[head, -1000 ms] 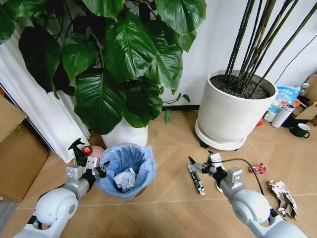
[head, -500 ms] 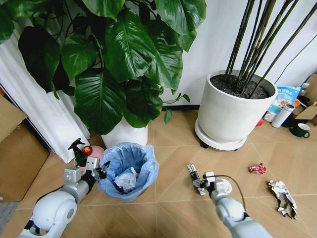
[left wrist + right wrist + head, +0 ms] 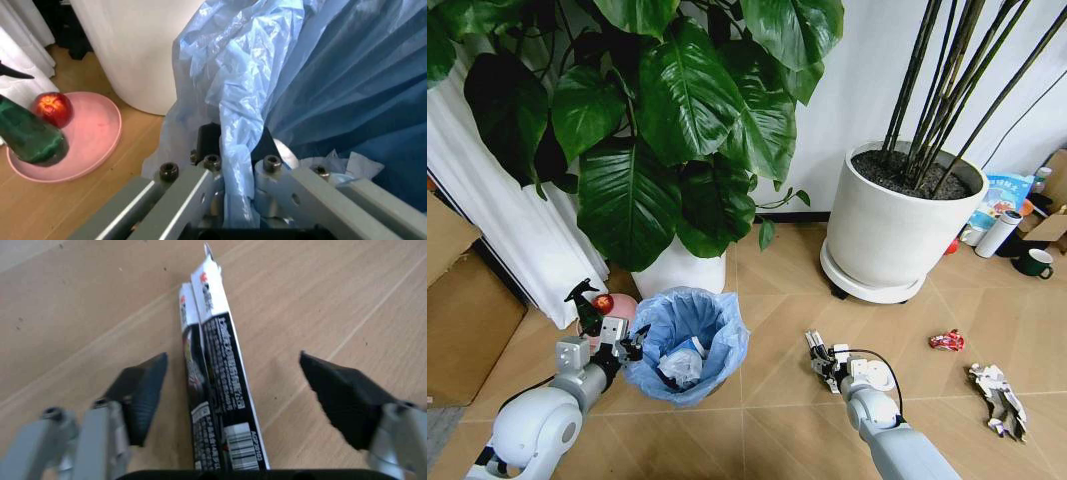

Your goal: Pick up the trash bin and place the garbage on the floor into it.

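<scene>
The trash bin (image 3: 689,340), dark with a crinkly light-blue bag, stands on the floor (image 3: 767,290) before a white pot. My left gripper (image 3: 624,346) is shut on its bag-covered rim (image 3: 235,150); its fingers (image 3: 200,185) pinch the blue plastic. White paper wads (image 3: 682,362) lie inside the bin. My right gripper (image 3: 829,368) is low over a long black-and-white wrapper (image 3: 813,345). It is open, one finger (image 3: 143,390) on each side of the wrapper (image 3: 213,385), which lies flat. A red crumpled wrapper (image 3: 946,341) and printed wrappers (image 3: 997,395) lie farther right.
A big white pot (image 3: 897,225) of tall stems stands at back right, and a leafy plant's pot (image 3: 682,270) sits behind the bin. A pink plate (image 3: 80,145) with an apple (image 3: 52,109) and a green spray bottle (image 3: 30,137) lies beside the bin. A cardboard box (image 3: 462,310) is at left.
My right arm has swung down and inward, bringing its open gripper low around the black-and-white wrapper. The left gripper and the bin have not moved.
</scene>
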Robot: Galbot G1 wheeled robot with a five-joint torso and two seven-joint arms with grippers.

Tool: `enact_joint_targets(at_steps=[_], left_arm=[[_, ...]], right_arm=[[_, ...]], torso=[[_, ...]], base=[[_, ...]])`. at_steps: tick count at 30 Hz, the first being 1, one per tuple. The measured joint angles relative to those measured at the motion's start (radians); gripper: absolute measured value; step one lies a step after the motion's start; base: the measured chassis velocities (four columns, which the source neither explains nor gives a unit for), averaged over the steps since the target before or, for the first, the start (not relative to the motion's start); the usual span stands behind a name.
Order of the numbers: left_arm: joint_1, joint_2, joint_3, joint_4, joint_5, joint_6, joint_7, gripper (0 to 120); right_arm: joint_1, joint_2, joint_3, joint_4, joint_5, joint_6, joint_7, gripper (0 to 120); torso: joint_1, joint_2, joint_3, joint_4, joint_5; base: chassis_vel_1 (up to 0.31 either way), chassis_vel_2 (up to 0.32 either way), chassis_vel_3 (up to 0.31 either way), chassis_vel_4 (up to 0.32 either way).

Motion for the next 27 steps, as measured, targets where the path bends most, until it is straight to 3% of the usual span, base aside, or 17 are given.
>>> enact_joint_targets(at_steps=[17,27], left_arm=[[-0.008,-0.001,0.005,0.009,-0.001,0.0,0.0,0],[-0.008,-0.003,0.01,0.007,0.004,0.001,0.0,0]], right_arm=[[0.014,0.027,0.019,-0.057,0.003,0.007,-0.018,4],[-0.004,0.028,0.037,0.007,0.0,0.02,-0.008,0]], torso=[[0.0,0.0,0.0,0.0,-0.0002],[0.0,0.0,0.0,0.0,0.0003]], base=[[0.0,0.0,0.0,0.0],[0.0,0.0,0.0,0.0]])
